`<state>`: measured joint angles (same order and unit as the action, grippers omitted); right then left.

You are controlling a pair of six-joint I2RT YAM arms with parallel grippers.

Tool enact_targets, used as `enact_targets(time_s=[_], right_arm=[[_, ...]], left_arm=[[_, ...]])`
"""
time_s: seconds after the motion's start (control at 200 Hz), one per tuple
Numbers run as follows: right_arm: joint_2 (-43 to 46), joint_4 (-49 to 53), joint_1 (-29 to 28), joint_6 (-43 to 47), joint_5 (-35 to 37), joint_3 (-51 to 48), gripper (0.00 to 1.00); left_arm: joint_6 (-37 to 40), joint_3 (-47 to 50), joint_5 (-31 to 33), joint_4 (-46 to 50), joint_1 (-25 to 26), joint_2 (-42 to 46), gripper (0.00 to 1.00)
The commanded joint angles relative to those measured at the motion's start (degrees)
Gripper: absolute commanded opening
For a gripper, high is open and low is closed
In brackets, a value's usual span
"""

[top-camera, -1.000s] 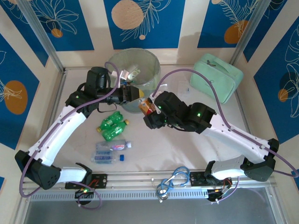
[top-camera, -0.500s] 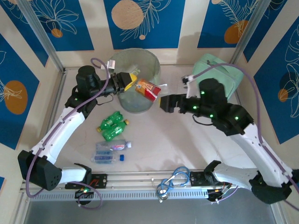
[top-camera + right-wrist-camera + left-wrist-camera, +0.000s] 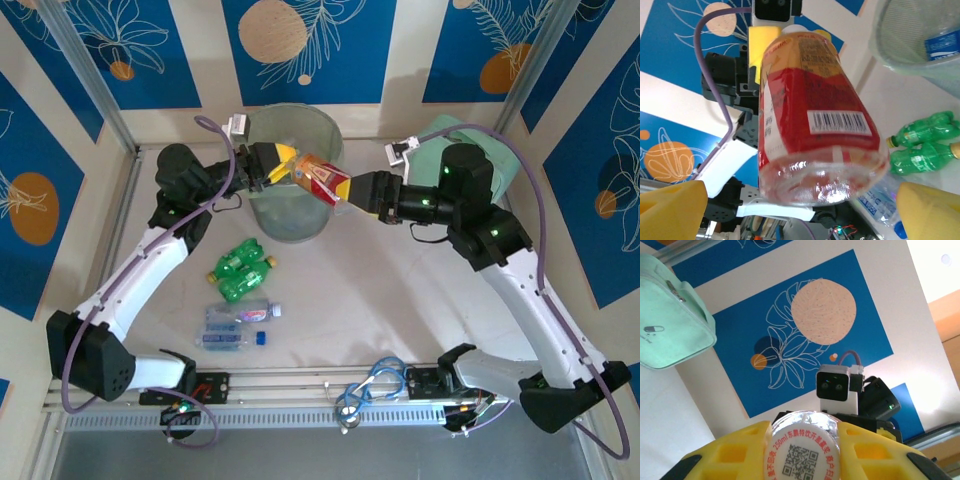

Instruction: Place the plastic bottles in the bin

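Observation:
A red-labelled plastic bottle [image 3: 322, 178] hangs over the rim of the pale-green bin [image 3: 290, 218]. My left gripper [image 3: 285, 165] is shut on its cap end; in the left wrist view the white cap [image 3: 802, 447] sits between the yellow fingers [image 3: 722, 452]. My right gripper [image 3: 352, 188] is open at the bottle's base. In the right wrist view the bottle [image 3: 812, 115] lies between its widely spread fingers [image 3: 672, 210], with gaps on both sides. Two green bottles [image 3: 242, 272] and two clear blue-labelled ones [image 3: 230, 325] lie on the table.
A mint-green soft case [image 3: 505, 165] lies at the back right, behind the right arm. A blue-labelled bottle [image 3: 942, 45] rests inside the bin [image 3: 910, 30]. A blue cap [image 3: 259, 338] is on one of the clear bottles. Cables [image 3: 365, 390] lie at the front rail.
The right gripper opened and let go of the red-labelled bottle, drew back, then came up to its base. The left gripper carried the bottle up over the bin's rim.

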<state>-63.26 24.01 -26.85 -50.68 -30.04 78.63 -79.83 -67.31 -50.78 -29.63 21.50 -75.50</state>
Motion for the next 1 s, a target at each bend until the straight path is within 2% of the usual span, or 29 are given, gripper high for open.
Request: enact_targets(time_s=[0.0,0.39,0.515,0.685,0.74,0.805,0.83,0.84,0.855,0.865,0.925,0.995], right_arm=[[-0.58,-3.31,0.31,-2.14,-3.31,1.51,0.94],[-2.43,-4.06,0.04,-1.88,-2.45,2.47,0.7],[-2.48,-4.06,0.03,-1.81,-2.0,2.44,0.65],[-2.65,-3.65,0.04,-1.7,-1.25,2.44,0.6],[-2.82,-3.29,0.04,-1.68,-0.82,2.52,0.6],[-2.92,-3.33,0.13,-1.78,-0.31,2.48,0.59],[-2.92,-3.42,0.18,-1.79,0.01,2.53,0.59],[-2.96,-3.5,0.21,-1.86,0.1,2.52,0.59],[-2.99,-3.59,0.24,-1.88,0.32,2.54,0.59],[-3.04,-3.61,0.29,-1.86,0.51,2.57,0.59],[-3.71,-3.39,0.59,-1.77,1.68,3.33,0.59],[-5.36,-2.0,0.75,-1.24,4.26,5.15,0.6]], left_arm=[[-2.3,0.26,-2.87,-6.2,-0.14,0.14,0.21],[-4.78,0.77,-4.72,-8.33,-0.09,-1.84,0.21],[-4.43,0.71,-4.52,-8.26,-0.14,-2.23,0.21],[0.7,-1.09,-3.81,-1.31,-0.4,-2.54,0.28],[2.06,-1.64,-3.41,0.37,-0.57,-2.67,0.37],[2.5,-2.1,-3.1,0.86,-0.99,-3.02,0.63],[2.68,-2.34,-2.93,1.2,-1.34,-3.07,0.71],[2.85,-2.42,-2.77,1.54,-1.54,-3.07,0.75],[3.06,-2.63,-2.63,1.99,-1.87,-3.01,0.94],[3.22,-2.74,-2.52,2.31,-2.09,-2.92,0.98],[5.43,-3.3,-1.01,6.21,-4.3,-1.93,1.0],[9.94,-3.62,2.93,15.4,-8.53,0.91,1.0]])
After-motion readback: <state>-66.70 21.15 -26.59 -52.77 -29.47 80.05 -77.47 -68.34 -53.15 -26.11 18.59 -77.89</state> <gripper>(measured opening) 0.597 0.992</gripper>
